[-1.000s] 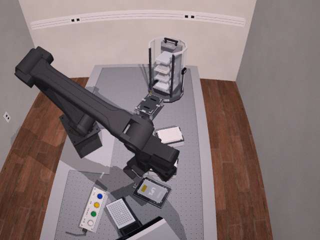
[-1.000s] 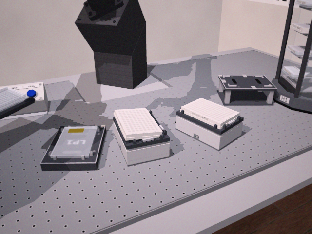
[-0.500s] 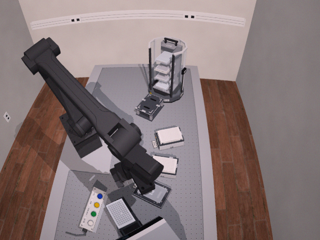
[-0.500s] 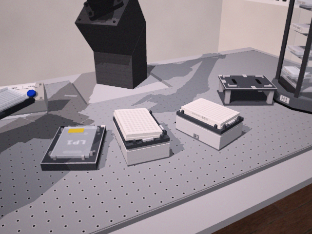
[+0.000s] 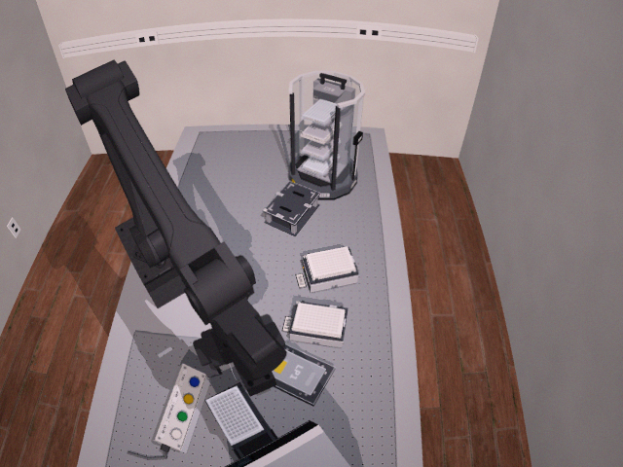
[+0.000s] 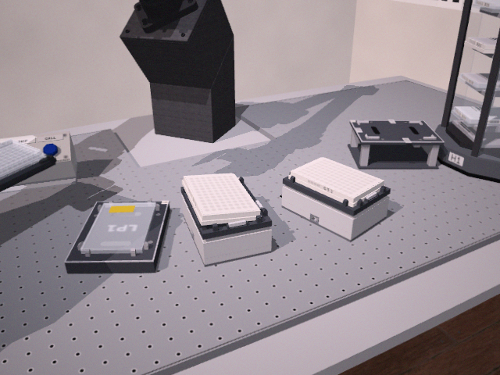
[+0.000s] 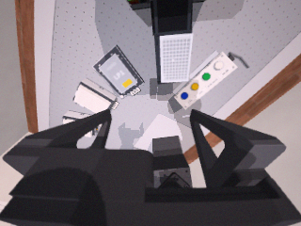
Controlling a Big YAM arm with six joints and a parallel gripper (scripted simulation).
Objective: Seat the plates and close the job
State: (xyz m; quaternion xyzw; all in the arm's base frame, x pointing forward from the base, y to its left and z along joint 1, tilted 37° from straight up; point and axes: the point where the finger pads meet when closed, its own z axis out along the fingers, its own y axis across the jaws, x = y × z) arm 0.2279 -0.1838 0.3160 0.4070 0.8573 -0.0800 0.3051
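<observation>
Still tilted — white plate unseated.

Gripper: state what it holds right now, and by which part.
Nothing. The gripper is open, its fingers spread wide above the deck with only air between them, high over the operator panel.

Top view high overhead, whole counter; exterior low, close, from 3 o'clock edge; wrist looking straight down; all share lid park
</observation>
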